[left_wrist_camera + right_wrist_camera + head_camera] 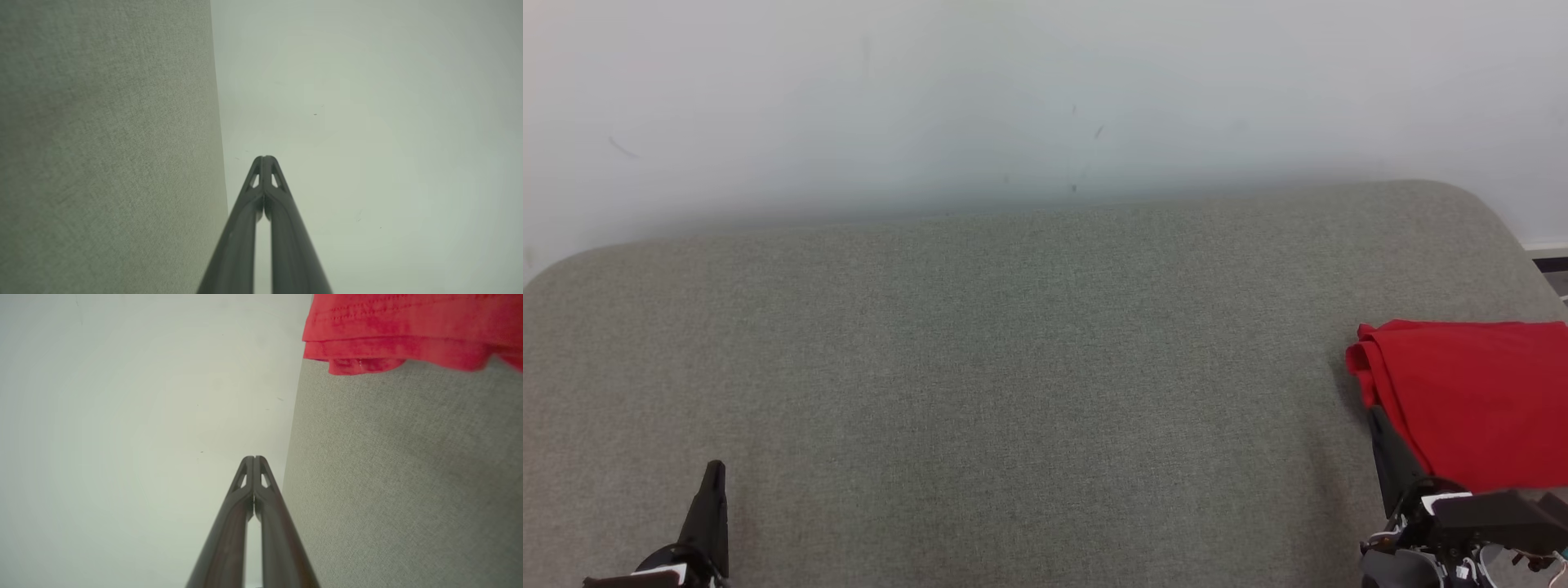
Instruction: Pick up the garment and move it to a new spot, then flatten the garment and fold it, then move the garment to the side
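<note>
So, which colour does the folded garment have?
Plain red garment, seen best in the head view.

Head camera overlooks cushion (pixel 1013 367); both wrist cameras low, facing wall (pixel 367 102).

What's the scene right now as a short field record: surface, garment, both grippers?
surface: grey woven-fabric cushioned top, rounded far corners
garment: red cloth garment, layered as if folded, lying at the top's right side, cut off by the head view's edge
left gripper: shut, empty, low at the near left
right gripper: shut, empty, beside the garment's near left edge
backdrop: pale wall
</note>
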